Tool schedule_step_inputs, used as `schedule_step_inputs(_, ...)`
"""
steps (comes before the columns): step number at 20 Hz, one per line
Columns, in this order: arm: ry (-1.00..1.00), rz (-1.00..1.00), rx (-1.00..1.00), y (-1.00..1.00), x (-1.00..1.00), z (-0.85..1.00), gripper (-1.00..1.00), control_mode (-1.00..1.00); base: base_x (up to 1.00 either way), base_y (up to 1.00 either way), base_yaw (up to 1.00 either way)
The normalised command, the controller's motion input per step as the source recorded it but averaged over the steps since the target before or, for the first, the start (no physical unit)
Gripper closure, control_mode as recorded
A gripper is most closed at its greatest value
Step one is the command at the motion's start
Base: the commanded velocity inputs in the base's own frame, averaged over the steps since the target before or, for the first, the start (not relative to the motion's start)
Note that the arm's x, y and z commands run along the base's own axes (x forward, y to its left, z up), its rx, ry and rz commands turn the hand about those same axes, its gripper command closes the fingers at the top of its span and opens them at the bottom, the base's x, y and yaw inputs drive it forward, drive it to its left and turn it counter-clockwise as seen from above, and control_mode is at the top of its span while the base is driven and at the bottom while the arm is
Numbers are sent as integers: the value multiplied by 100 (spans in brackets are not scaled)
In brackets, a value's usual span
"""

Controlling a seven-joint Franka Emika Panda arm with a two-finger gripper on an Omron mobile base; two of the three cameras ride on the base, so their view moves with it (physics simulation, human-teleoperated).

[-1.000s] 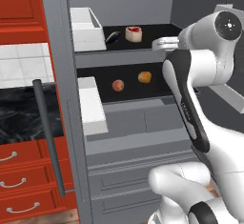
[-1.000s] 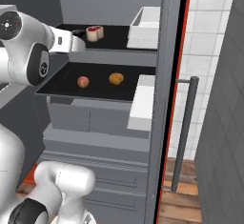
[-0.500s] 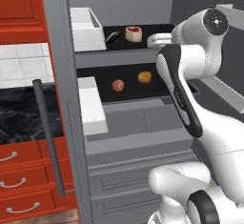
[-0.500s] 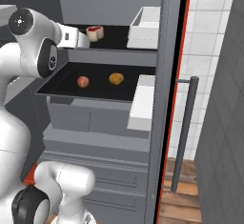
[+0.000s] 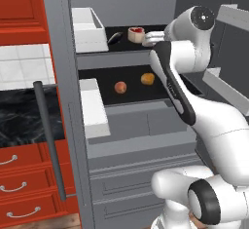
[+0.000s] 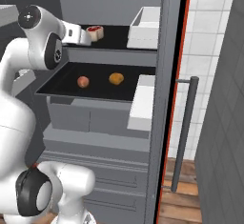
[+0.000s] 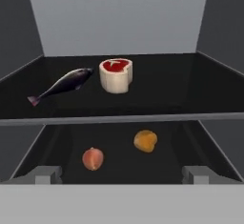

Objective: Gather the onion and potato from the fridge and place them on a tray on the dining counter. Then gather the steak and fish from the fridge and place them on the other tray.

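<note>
The jaws of the gripper (image 7: 122,173) stand wide and empty at the mouth of the fridge (image 5: 73,140), level with its upper shelf, so the onion (image 7: 93,158) and potato (image 7: 145,140) lie ahead and below on the lower shelf.

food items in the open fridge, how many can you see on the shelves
4. On the upper shelf, the fish lies left of the steak. On the lower shelf, the onion sits left of the potato. The arm may hide more.
</note>
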Motion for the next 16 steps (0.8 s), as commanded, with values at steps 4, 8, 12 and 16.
schedule_step_inputs(4,3,0,0,9,50,-5,-100,-100,0,0,0)
schedule_step_inputs(8,0,0,0,4,49,-9,-100,-100,0,0,0)
schedule_step_inputs(12,0,0,0,1,52,-9,-100,-100,0,0,0)
schedule_step_inputs(16,1,0,0,0,53,-9,-100,-100,0,0,0)
